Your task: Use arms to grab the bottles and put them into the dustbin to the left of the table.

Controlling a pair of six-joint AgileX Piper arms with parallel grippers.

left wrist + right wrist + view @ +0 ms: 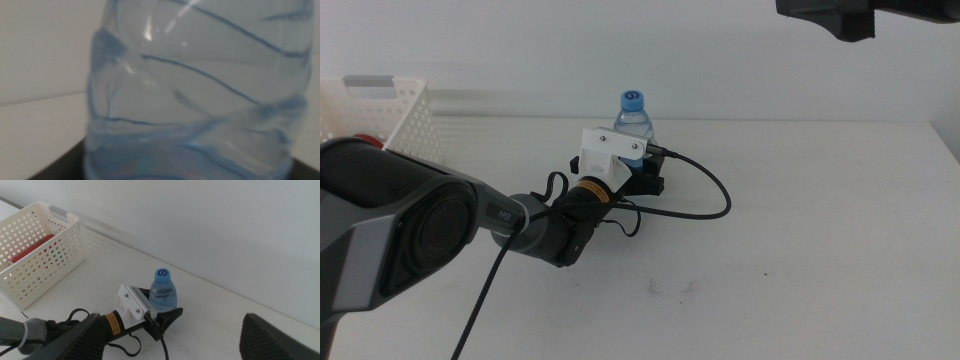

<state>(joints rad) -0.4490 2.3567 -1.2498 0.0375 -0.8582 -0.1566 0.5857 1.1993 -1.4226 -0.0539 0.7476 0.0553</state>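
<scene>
A small blue-capped water bottle (634,118) stands upright at the middle back of the table (800,250). My left gripper (645,178) reaches in from the left and is shut on its lower body; in the left wrist view the bottle (200,90) fills the picture with dark jaws at both bottom corners. The right wrist view shows the same bottle (163,291) held by the left gripper (165,316). My right gripper (850,18) hangs high at the back right, open, with one finger (280,335) showing. The white dustbin (380,115) sits at the far left and holds a red item (31,247).
A black cable (705,195) loops from the left wrist across the table to the right of the bottle. The perforated dustbin (60,255) stands apart from the bottle, to its left. A white wall runs behind the table's far edge.
</scene>
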